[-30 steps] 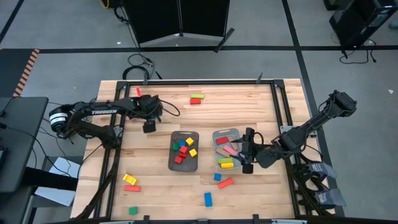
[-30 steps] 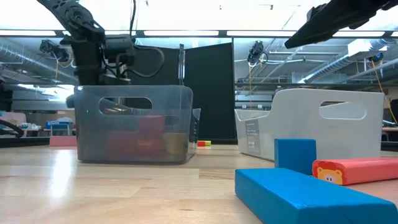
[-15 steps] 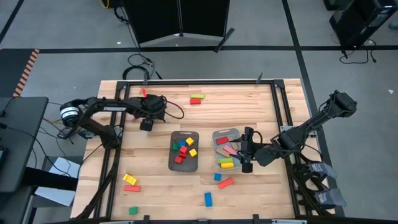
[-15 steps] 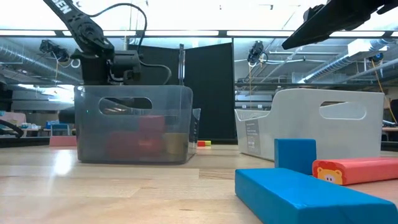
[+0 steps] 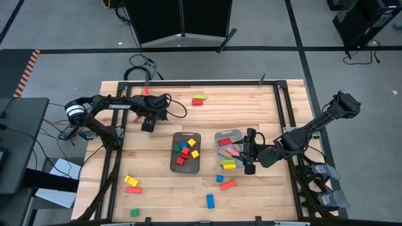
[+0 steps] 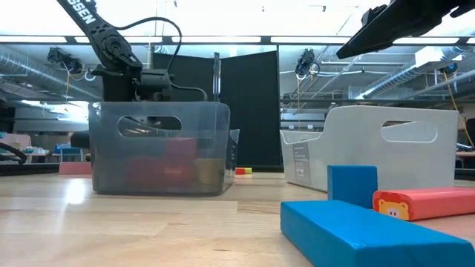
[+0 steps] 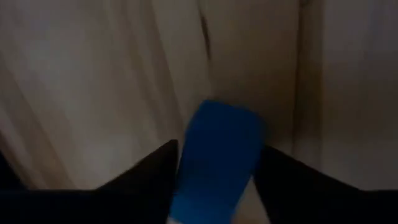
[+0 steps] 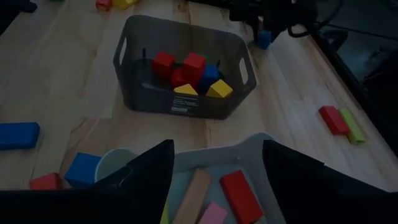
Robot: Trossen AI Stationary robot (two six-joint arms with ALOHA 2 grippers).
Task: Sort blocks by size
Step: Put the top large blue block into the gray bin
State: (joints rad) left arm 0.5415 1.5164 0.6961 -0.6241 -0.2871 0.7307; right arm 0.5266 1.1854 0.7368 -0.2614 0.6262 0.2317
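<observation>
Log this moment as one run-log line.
left tool: shut on blue block | right tool: open over pale tray | sort unfinished

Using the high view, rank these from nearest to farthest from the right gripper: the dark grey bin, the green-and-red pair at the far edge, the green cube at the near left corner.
From the right gripper:
1. Dark grey bin, mid-table, just to its left.
2. Green-and-red pair, at the far edge.
3. Green cube, at the near left corner.
</observation>
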